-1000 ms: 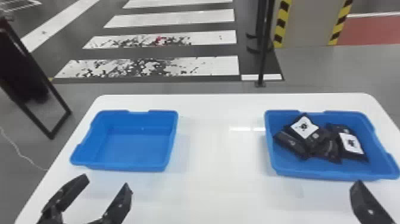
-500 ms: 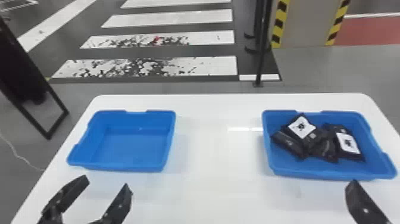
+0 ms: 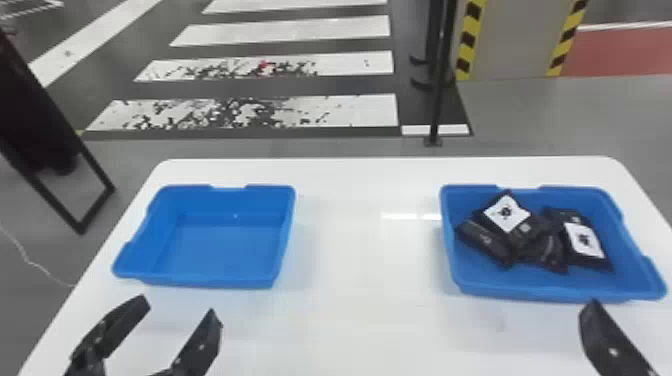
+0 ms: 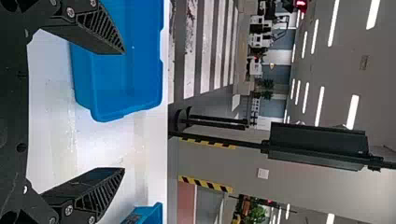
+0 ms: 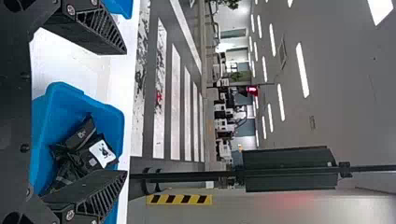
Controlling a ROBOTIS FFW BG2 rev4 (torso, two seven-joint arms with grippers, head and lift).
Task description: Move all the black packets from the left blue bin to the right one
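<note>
Inspected the white table (image 3: pixel 370 270) first, and found a level, steady surface under the work. Found the left blue bin (image 3: pixel 215 281) upright on the left, bare inside as far as visible. Found the right blue bin (image 3: pixel 520 292) upright on the right, well apart from the other and loaded mainly through its middle and left part.

Located the left gripper (image 3: pixel 179 307) on the near side of the left blue bin, jaws parted and grasping nothing. Located the right gripper (image 5: pixel 125 112) on the near side of the right blue bin, jaws likewise released, with no item between them.

Counted at least four black packets (image 3: pixel 542 250), all inside the right blue bin, overlapping in a loose heap. Noted a white label (image 3: pixel 506 214) on the uppermost; could not settle the exact number beneath.

Compared with the earlier head views: detected only a slight sideways drift of table and bins within the view, and no shift of any packet within the heap. Took this to mean a finished transfer, with nothing left to fetch from the left blue bin. Judged the next step to be a plain withdrawal of both arms, without another grasp. Flagged one risk only: a low sweep over the right blue bin, liable to snag its rim or disturb the heap
</note>
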